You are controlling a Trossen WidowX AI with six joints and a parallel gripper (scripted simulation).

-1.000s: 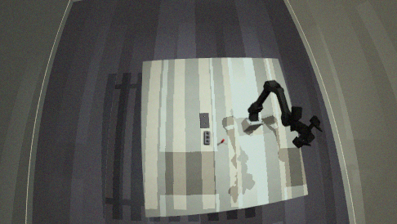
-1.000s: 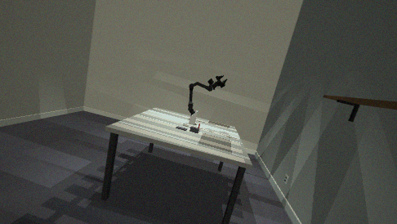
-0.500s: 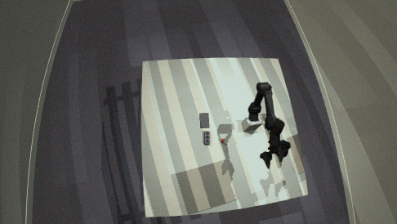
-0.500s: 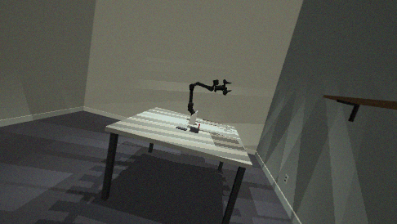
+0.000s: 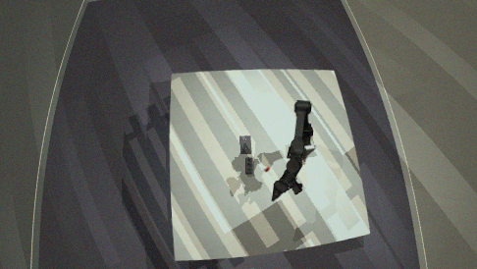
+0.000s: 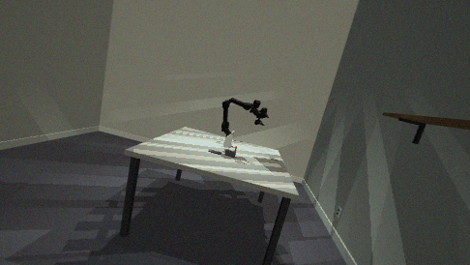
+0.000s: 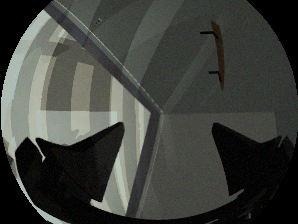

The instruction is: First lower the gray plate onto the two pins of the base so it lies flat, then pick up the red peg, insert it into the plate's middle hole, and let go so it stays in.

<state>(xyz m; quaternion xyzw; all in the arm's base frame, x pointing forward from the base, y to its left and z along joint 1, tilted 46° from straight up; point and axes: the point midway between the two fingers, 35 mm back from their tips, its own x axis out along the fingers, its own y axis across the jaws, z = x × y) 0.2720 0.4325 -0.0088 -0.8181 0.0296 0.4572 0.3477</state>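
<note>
The gray plate [image 5: 245, 144] [image 6: 215, 152] lies flat on the table, apart from the base. The base [image 5: 249, 166] [image 6: 230, 153] is a flat gray rectangle beside it; its pins are too small to tell. The red peg [image 5: 267, 169] [image 6: 236, 149] is on the other side of the plate from the base and looks upright in the exterior view. My gripper [image 5: 286, 194] [image 6: 264, 120] [image 7: 171, 127] is wide open and empty, high above the table and away from all three. The wrist view shows none of them.
The white table [image 5: 206, 236] [image 6: 160, 150] carries the arm's mount [image 6: 228, 140], close to the base and peg. Striped light and arm shadows cross the table top. A brown wall shelf [image 6: 430, 120] [image 7: 220, 57] is on the wall, well away from the table.
</note>
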